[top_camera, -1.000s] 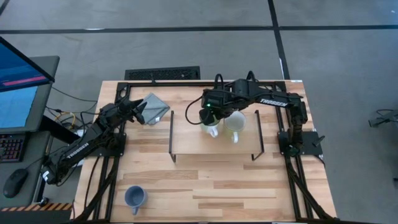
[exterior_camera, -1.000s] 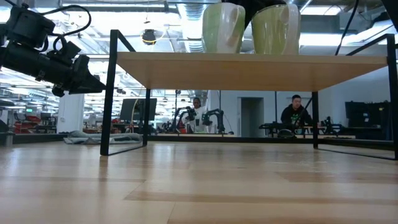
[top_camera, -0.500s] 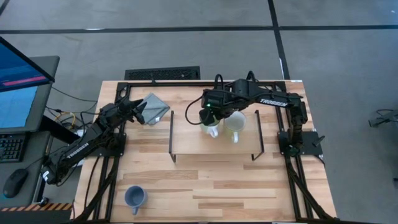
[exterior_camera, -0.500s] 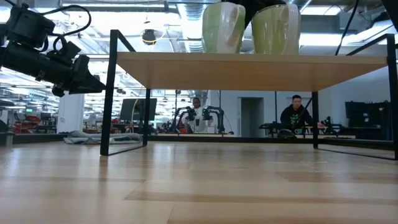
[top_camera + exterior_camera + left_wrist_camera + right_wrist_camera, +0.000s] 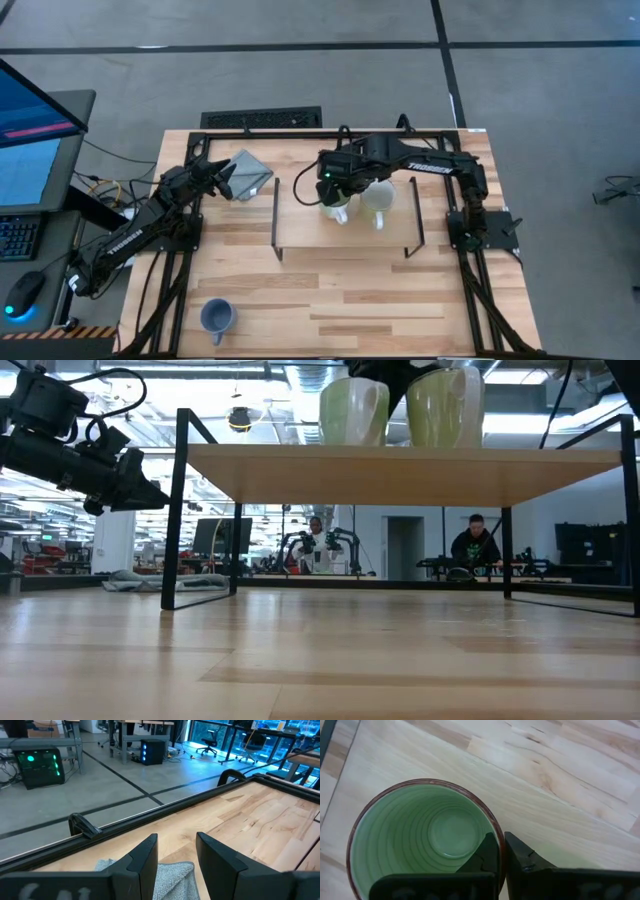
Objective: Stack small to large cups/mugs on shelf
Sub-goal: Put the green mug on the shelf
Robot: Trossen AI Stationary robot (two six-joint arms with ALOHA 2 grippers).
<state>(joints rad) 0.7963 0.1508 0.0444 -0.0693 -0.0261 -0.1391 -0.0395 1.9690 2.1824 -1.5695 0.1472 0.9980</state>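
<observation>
The green mug (image 5: 339,209) (image 5: 430,835) stands on the light-wood shelf (image 5: 345,236) toward its far side. The cream-white mug (image 5: 377,199) (image 5: 445,405) is just to its right. My right gripper (image 5: 335,190) (image 5: 500,842) reaches over the shelf from the right and is shut on the green mug's rim. The blue mug (image 5: 217,316) sits upright on the tabletop near the near-left corner. My left gripper (image 5: 228,180) (image 5: 176,838) is open and hovers above the table's far left, over a grey cloth (image 5: 165,872). My right gripper pinches the green mug's rim (image 5: 498,851), one finger (image 5: 486,855) inside the cup and the other (image 5: 520,857) outside. The fingers come from above, pointing down. The mug is upright, and in the low view its base (image 5: 353,442) appears level with the shelf board.
The shelf's black wire legs (image 5: 277,220) (image 5: 419,225) stand on the tabletop. The folded grey cloth (image 5: 250,172) lies left of the shelf. Bare wood spreads in front of the shelf toward the near edge. People and other arms show in the room behind.
My right gripper has shifted slightly toward the table's left, and the green mug has gone with it along the shelf, a little away from the cream-white mug. The left arm has kept still.
</observation>
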